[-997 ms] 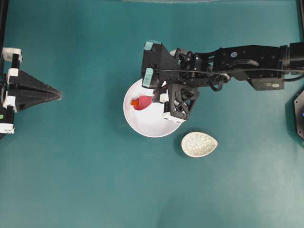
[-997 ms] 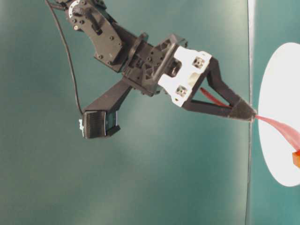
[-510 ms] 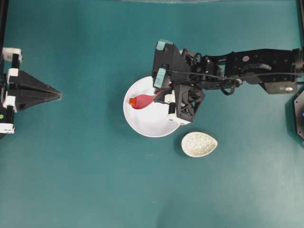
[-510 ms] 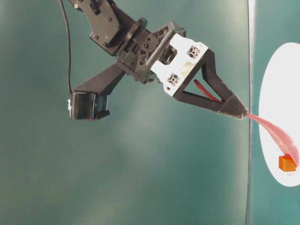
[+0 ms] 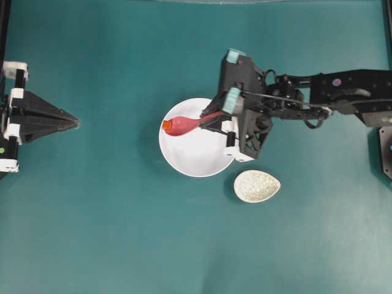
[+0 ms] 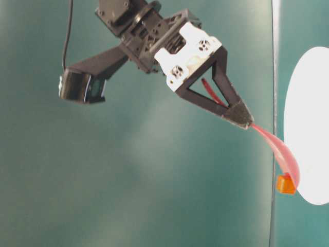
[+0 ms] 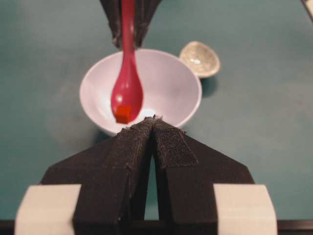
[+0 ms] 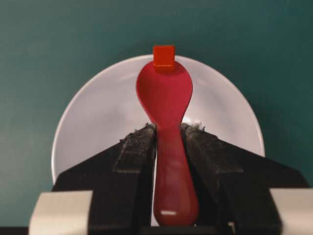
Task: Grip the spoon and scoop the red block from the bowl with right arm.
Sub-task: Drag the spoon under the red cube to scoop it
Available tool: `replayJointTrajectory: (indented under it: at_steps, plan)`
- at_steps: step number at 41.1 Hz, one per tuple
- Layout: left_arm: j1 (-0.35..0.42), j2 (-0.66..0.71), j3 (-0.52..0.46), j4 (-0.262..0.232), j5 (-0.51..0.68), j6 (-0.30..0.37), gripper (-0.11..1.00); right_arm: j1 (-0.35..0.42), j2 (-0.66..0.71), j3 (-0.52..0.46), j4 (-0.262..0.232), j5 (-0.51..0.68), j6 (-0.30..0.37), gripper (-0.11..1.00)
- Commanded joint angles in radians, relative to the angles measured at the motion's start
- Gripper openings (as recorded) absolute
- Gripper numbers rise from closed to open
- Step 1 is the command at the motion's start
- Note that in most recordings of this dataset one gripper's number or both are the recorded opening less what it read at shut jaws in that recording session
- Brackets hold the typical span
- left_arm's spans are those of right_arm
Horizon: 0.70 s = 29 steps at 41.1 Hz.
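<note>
**Ana:** Risk first, then. Going from the biggest thing down: the bowl [image 5: 195, 153] sat mid-table, with the speckled spoon rest [image 5: 256, 186] just right of it and nearer. Above the bowl's far-left rim, the right arm [image 5: 318, 98] held the spoon [image 5: 184, 125], and the red block [image 5: 166, 125] sat at the very tip of the scoop.

**Ben:** So it could drop?

**Ana:** That was my worry. In the table-level view the block [image 6: 285, 183] seemed to hang at the scoop's lip, not in its hollow, though the angle was poor and I couldn't say how well it was seated. The handle sloped down toward the scoop, so any further tilt or a jerk would likely tip the cube off, and from there it could land outside the rim.

**Ben:** And the pincer?

**Ana:** The right gripper [image 8: 168, 134] was closed partway, its padded fingers [image 8: 139, 142] pressing the handle from both sides; it touched nothing else. The left gripper [image 7: 154, 129] rested well to the left, jaws together, holding nothing.
</note>
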Motion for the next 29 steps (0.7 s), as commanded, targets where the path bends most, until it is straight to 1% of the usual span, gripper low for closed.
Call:
replayJointTrajectory:
  at_steps: [1,6,11,17,29]
  plan:
    - [0.0,0.002,-0.023,0.003,-0.009,-0.002,-0.01,0.015,-0.043,0.021,0.003,-0.08,-0.002,0.25]
    - [-0.002,0.002,-0.023,0.003,-0.005,-0.003,-0.01,0.031,-0.057,0.077,0.003,-0.184,-0.002,0.25]
    - [0.0,-0.002,-0.023,0.003,-0.005,-0.003,-0.01,0.054,-0.069,0.155,0.009,-0.322,0.0,0.25]
    - [-0.002,-0.005,-0.025,0.003,-0.005,-0.003,-0.01,0.078,-0.071,0.249,0.04,-0.466,0.015,0.25]
    - [0.0,-0.009,-0.025,0.003,0.011,-0.003,-0.01,0.115,-0.069,0.402,0.041,-0.715,0.052,0.25]
